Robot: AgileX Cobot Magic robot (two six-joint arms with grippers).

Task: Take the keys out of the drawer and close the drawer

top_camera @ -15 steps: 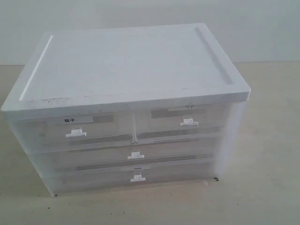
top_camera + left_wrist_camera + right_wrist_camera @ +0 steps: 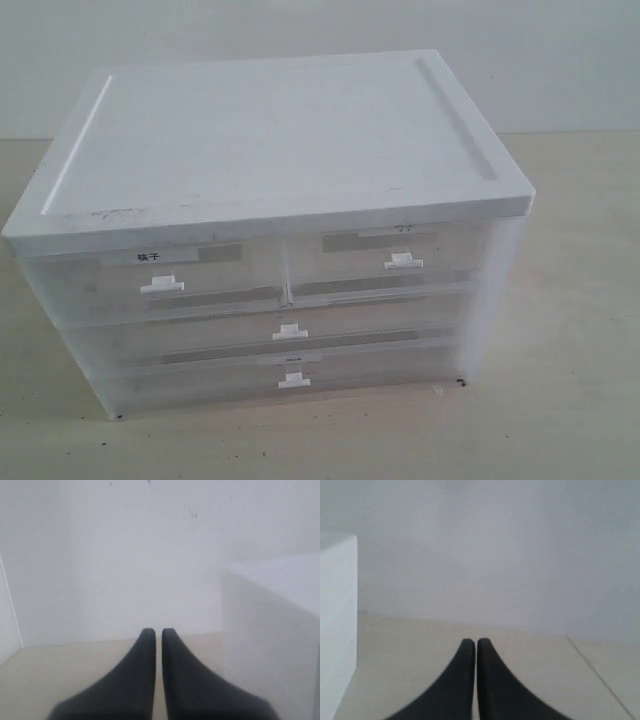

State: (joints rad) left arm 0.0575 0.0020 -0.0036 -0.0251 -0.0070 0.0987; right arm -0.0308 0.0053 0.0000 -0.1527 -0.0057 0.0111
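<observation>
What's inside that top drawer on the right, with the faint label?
The drawer is shut; its cloudy front shows only greyish bands. Whatever lies inside, keys included, is hidden.

The white drawer cabinet [image 2: 280, 150] takes up the middle of the table [image 2: 580, 400], its back near the wall [image 2: 300, 30]. Bare table runs along its front and down both sides. All the drawer fronts sit flush; the upper right drawer [image 2: 345, 268] offers only a small tab handle [image 2: 403, 261]. The left gripper [image 2: 158, 631] and right gripper [image 2: 476, 641] each have the cabinet's side close beside them and bare table ahead to the wall.
</observation>
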